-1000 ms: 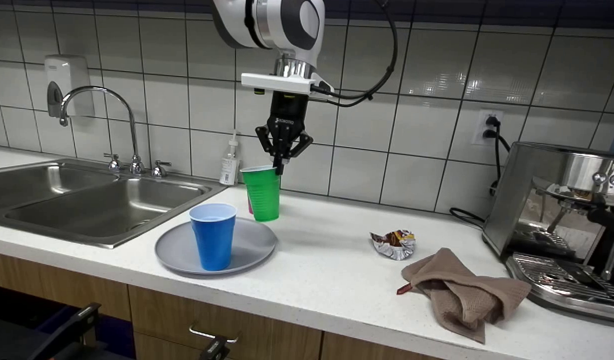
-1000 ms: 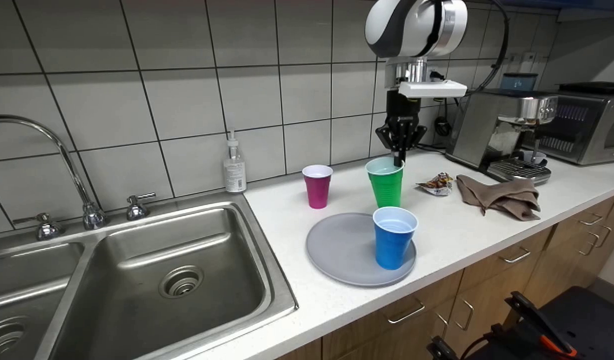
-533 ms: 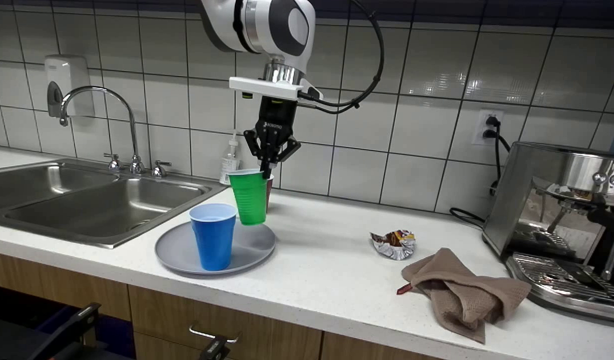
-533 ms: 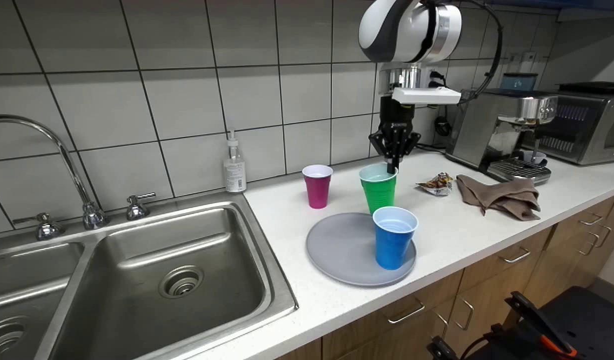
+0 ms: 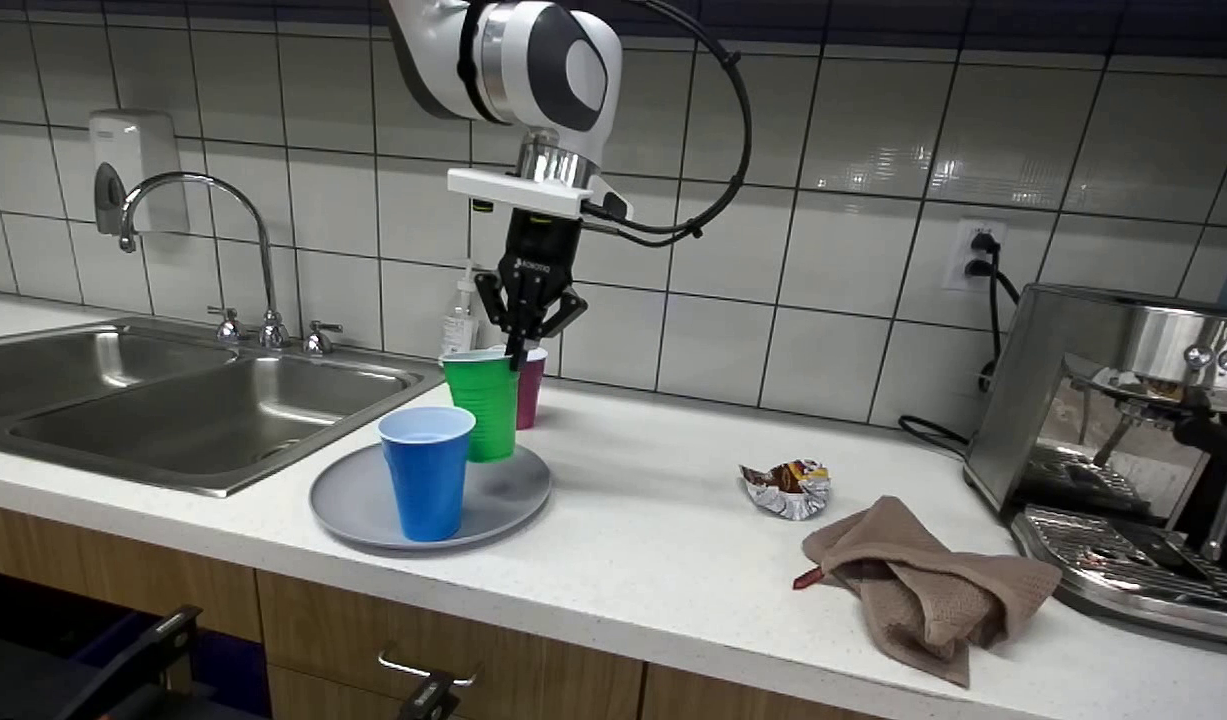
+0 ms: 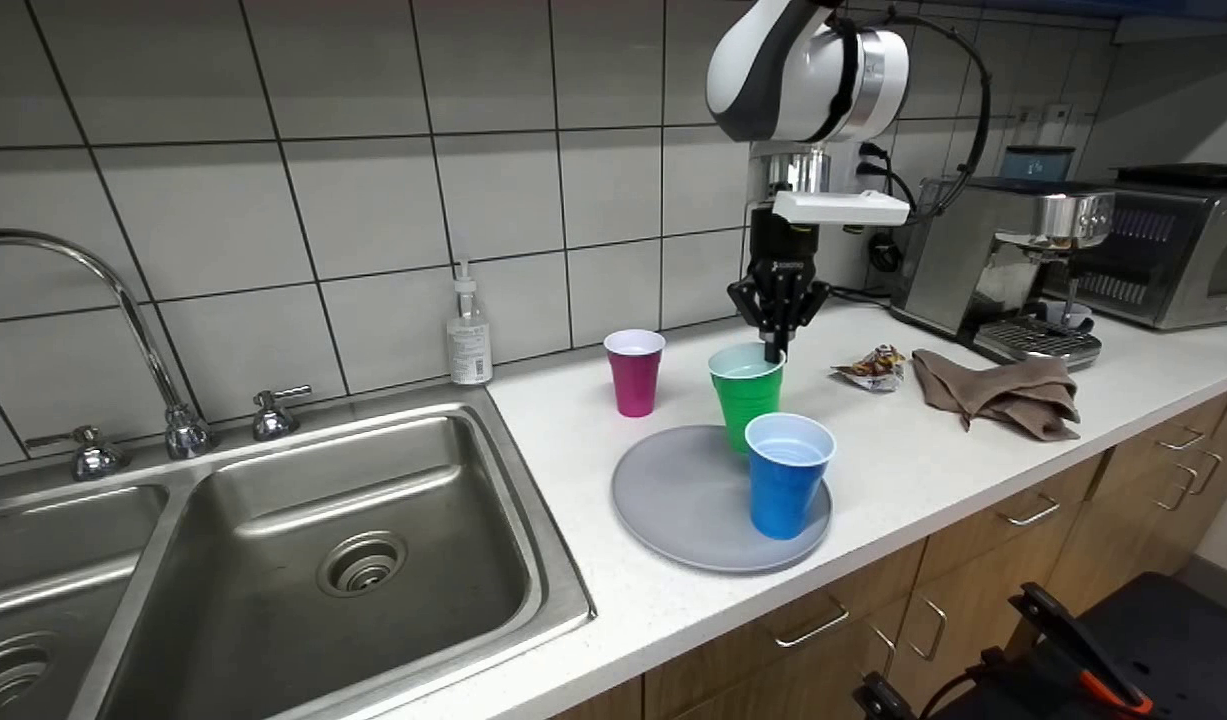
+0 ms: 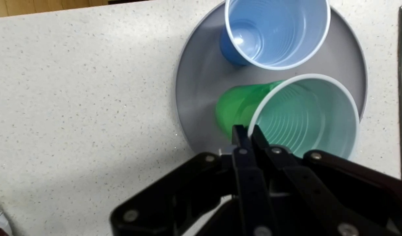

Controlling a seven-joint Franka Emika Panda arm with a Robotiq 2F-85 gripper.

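over gray plate (image 7: 201,95), gripper (image 7: 250,131) clamped on green plastic cup (image 7: 292,113), one side only, likely because thin wall suits pinching; blue plastic cup (image 7: 276,32) stands on plate.

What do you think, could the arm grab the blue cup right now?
Probably not: its fingers grip the green cup and would likely need freeing first, though the blue cup stands uncovered on the gray plate.

A kitchen, by its fittings: a steel double sink (image 6: 273,560) with a tall faucet (image 6: 136,325) set into the table (image 5: 653,520), an espresso machine (image 6: 1003,270) near the back edge, wooden drawers (image 5: 533,620) under the front edge and a tiled wall (image 5: 733,260) behind.
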